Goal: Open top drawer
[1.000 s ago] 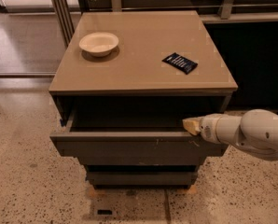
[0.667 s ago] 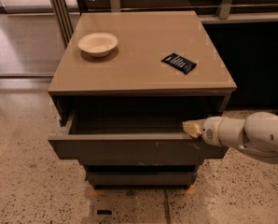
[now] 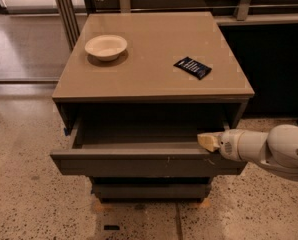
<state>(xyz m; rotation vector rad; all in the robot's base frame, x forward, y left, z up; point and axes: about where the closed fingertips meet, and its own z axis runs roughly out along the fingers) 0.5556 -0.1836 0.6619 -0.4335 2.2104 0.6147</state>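
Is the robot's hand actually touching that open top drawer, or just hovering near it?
Touching. The camera view shows the gripper resting on the front edge of the top drawer, at its right end, with no gap visible between them.

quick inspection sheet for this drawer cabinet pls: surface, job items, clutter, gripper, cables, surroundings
surface: tan cabinet top, flat, carrying two loose items
job's things: top drawer partly open, plain grey inside, nothing seen in it
clutter: pale bowl at the top's back left; dark packet toward its right
grippers: gripper at the drawer's right end, its pale tip just behind the drawer front
cables: nothing seen
surroundings: speckled floor; metal posts behind; lower drawer set further in
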